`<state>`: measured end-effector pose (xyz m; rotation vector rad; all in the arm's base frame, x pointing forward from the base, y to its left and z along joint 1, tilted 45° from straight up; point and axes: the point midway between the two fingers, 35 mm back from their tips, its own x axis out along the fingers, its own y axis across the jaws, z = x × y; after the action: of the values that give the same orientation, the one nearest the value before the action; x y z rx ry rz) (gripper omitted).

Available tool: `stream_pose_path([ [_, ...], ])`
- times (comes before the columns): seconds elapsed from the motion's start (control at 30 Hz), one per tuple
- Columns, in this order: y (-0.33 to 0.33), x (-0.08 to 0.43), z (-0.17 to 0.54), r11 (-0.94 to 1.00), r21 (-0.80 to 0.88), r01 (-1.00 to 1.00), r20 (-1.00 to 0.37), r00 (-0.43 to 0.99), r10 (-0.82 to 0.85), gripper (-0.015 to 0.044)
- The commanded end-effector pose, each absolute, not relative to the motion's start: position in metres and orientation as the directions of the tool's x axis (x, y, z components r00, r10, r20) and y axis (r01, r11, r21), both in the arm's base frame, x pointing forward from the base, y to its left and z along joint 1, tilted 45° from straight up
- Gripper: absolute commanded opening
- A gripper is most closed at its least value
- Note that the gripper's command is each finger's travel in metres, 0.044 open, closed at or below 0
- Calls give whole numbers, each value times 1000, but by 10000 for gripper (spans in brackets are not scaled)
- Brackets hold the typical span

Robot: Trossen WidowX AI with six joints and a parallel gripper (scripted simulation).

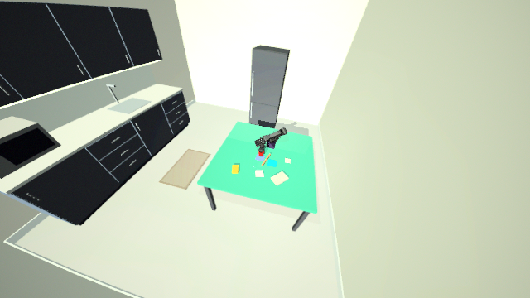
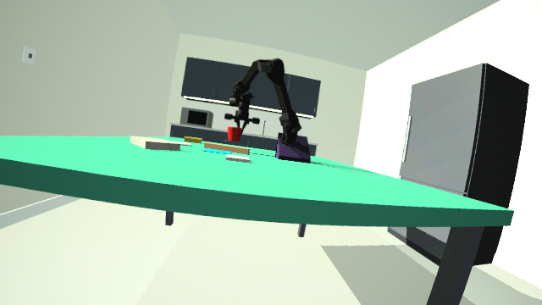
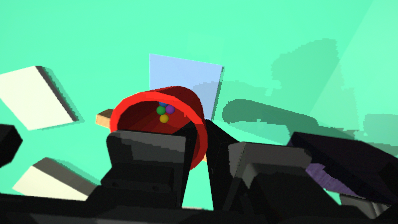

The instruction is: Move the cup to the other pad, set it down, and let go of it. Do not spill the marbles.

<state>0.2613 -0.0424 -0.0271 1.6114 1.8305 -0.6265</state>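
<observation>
The red cup (image 1: 261, 154) (image 2: 234, 134) (image 3: 154, 96) is off the table, above the lavender pad (image 1: 259, 158) (image 3: 167, 67). My gripper (image 2: 240, 129) (image 3: 201, 122) is shut on the cup's wall, with one finger inside the cup and one outside. In the wrist view the cup looks tilted, its mouth toward the camera. Several marbles, among them a green marble (image 3: 161, 110), a yellow marble (image 3: 164, 119) and a purple marble (image 3: 170, 109), lie inside the cup. The cyan pad (image 1: 272, 163) (image 2: 215, 151) lies on the table, beyond the wooden bar from the lavender pad.
A wooden bar (image 1: 266, 160) (image 2: 226, 147) (image 3: 103, 119) lies between the pads. A small white block (image 1: 287, 161) (image 2: 238, 158), a white block (image 1: 259, 174), a cream slab (image 1: 280, 178) (image 2: 162, 145) and a yellow block (image 1: 235, 169) (image 2: 193, 139) lie around. The arm stands on a dark purple base (image 2: 292, 152).
</observation>
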Motion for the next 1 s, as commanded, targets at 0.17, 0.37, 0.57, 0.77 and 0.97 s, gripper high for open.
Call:
stream_pose_path([
  [0.17, -42, 261, -27, 146, 46, 988, -713, -70, 698, 0],
  [0.37, -42, 261, -27, 146, 46, 988, -713, -70, 698, 0],
  [0.57, -35, 263, -20, 147, 46, 988, -714, -71, 697, 0],
  [0.77, -24, 266, -9, 149, 46, 988, -714, -71, 696, 0],
  [0.97, -13, 268, 2, 149, 47, 988, -714, -72, 696, 0],
])
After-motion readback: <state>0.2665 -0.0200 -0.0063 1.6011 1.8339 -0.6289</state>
